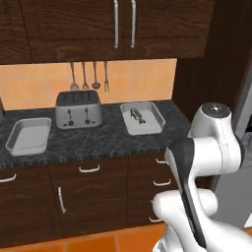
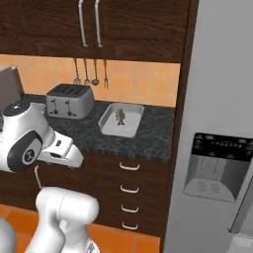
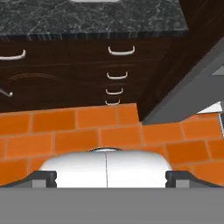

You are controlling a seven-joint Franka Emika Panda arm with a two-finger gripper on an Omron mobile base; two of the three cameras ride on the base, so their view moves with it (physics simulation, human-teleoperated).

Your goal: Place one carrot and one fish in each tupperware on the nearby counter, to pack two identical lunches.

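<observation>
The gripper (image 3: 106, 181) hangs low, pointing down and forward at the floor (image 3: 65, 131), which is laid with orange tiles. Only the two dark fingertips (image 3: 43, 178) show at the far sides of the hand view, set wide apart, with nothing between them: the hand is released and carries nothing.

Beyond the tiles stands a row of dark brown wooden drawers (image 3: 120, 65) with curved silver handles, under the edge of the counter (image 3: 87, 19), a black-grey marbled stone top. A grey refrigerator (image 2: 217, 123), with a dispenser panel in its door, stands against the counter's right end.

From the base views, the white arm (image 1: 206, 172) is folded low in front of the cabinets, well apart from anything on the counter. Two pale grey-white tupperware trays lie on the stone. The right tupperware (image 1: 156, 114) holds a small dark-grey fish (image 1: 137, 116) near its middle. The left tupperware (image 1: 15, 140) sits near the counter's left end, and its inside looks bare. Between the two trays, close to the wall, stands a boxy silver toaster (image 1: 78, 109).

The wall behind is pale orange tile, with four metal utensils (image 1: 89, 76) hanging from it above the toaster. Dark wooden upper cabinets (image 1: 98, 24) with long silver handles run above.
</observation>
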